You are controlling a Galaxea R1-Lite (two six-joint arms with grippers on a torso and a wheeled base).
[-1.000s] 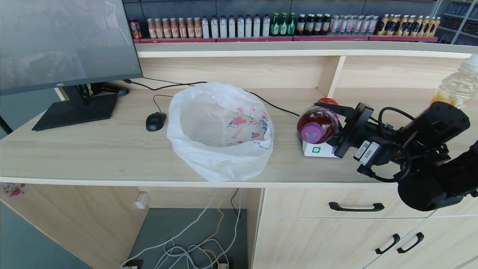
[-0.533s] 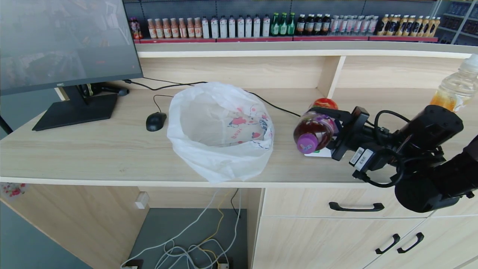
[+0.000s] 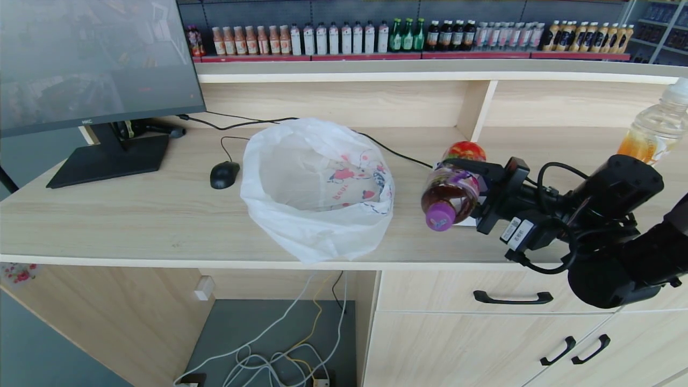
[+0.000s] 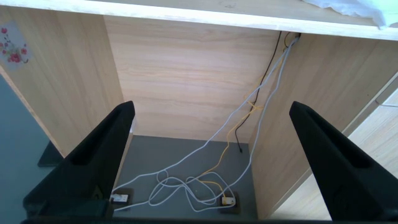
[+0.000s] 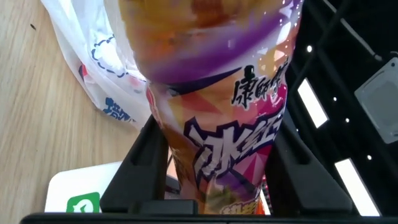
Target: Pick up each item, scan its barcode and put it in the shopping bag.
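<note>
My right gripper (image 3: pixel 466 181) is shut on a tea bottle (image 3: pixel 450 185) with a purple cap and purple label. It holds the bottle tilted above the counter, cap pointing toward the front and toward the white shopping bag (image 3: pixel 317 188), which stands open just left of it. In the right wrist view the bottle (image 5: pixel 221 106) sits between the black fingers (image 5: pixel 142 163), above the white scanner pad (image 5: pixel 78 194) with a green mark. My left gripper (image 4: pixel 211 121) hangs open in front of the counter's edge, facing the cables on the floor.
A monitor (image 3: pixel 91 59) and a black mouse (image 3: pixel 224 174) sit left of the bag. A clear bottle (image 3: pixel 657 124) stands at the far right. A cable (image 3: pixel 398 155) runs behind the bag. Drawers with black handles (image 3: pixel 512 297) lie under the counter edge.
My right gripper has tipped the bottle's cap further down. The scanner pad is now mostly hidden behind the bottle in the head view.
</note>
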